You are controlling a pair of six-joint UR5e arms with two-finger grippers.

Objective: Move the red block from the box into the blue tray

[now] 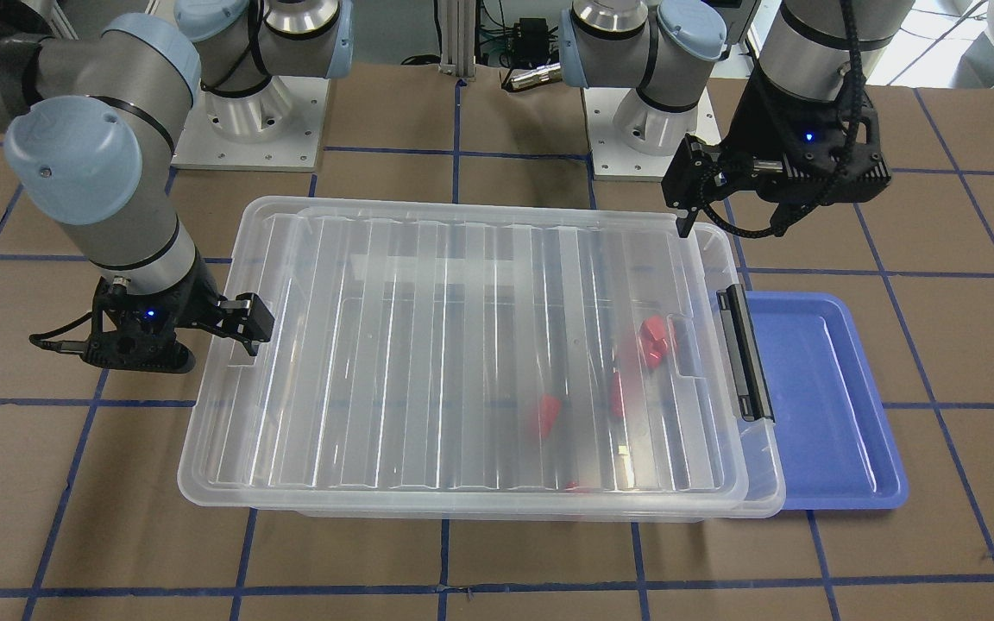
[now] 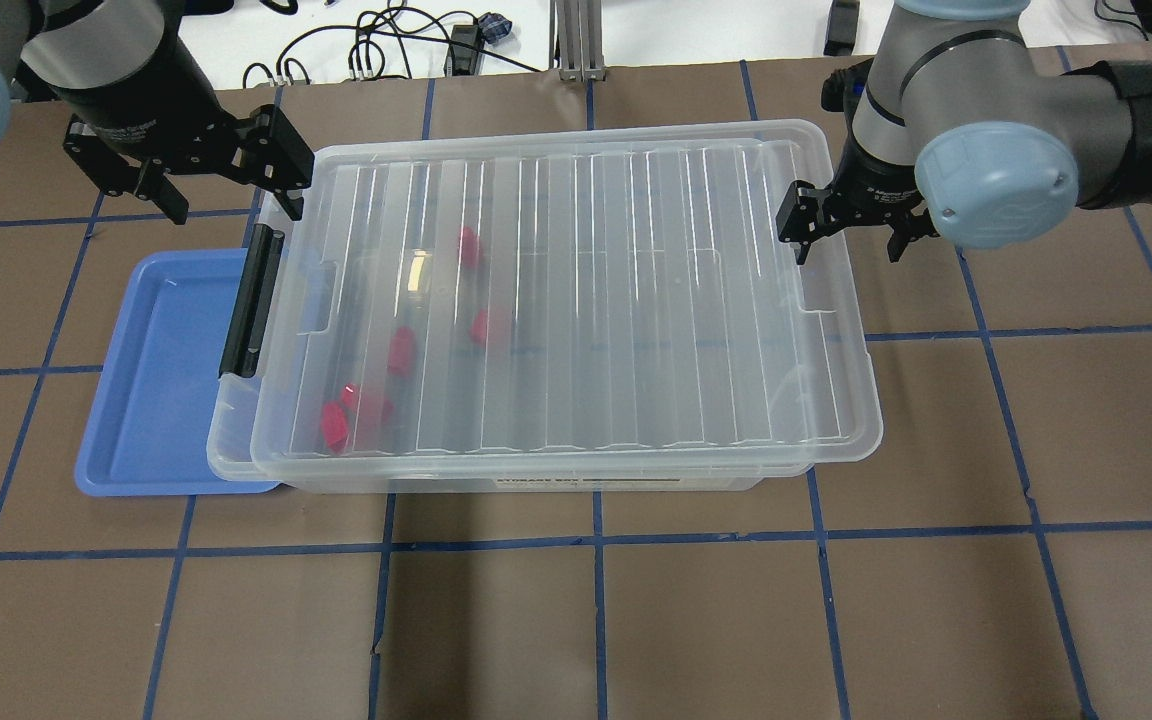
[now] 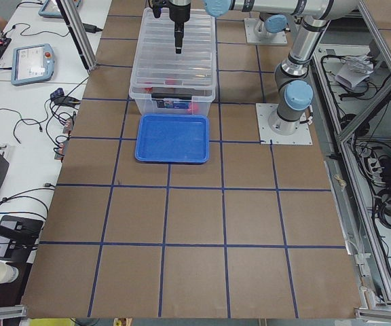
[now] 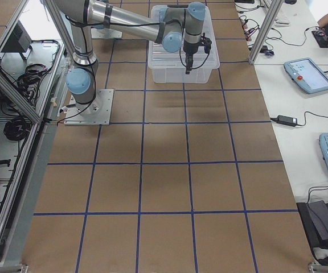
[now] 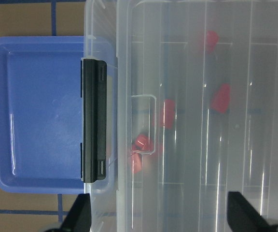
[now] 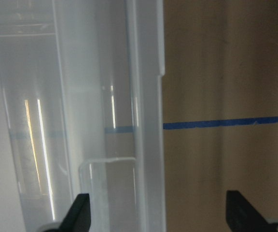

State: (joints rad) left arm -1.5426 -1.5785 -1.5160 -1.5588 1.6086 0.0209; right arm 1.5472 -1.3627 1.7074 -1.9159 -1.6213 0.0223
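The box (image 2: 556, 300) is a clear bin with its ribbed lid (image 2: 636, 280) lying on it, shifted slightly off square. Its black latch handle (image 2: 251, 300) is on the end towards the blue tray (image 2: 151, 380), which lies flat and empty beside and partly under that end. Several red blocks (image 2: 401, 350) show through the lid near the handle end, also in the left wrist view (image 5: 221, 98). My left gripper (image 2: 236, 205) is open and empty above the handle-end far corner. My right gripper (image 2: 848, 245) is open and empty, straddling the lid's edge (image 6: 146, 121) at the opposite end.
The table is brown with blue tape lines (image 2: 596, 540). The arm bases (image 1: 247, 121) stand behind the box. Cables and tablets (image 3: 32, 62) lie on side benches off the table.
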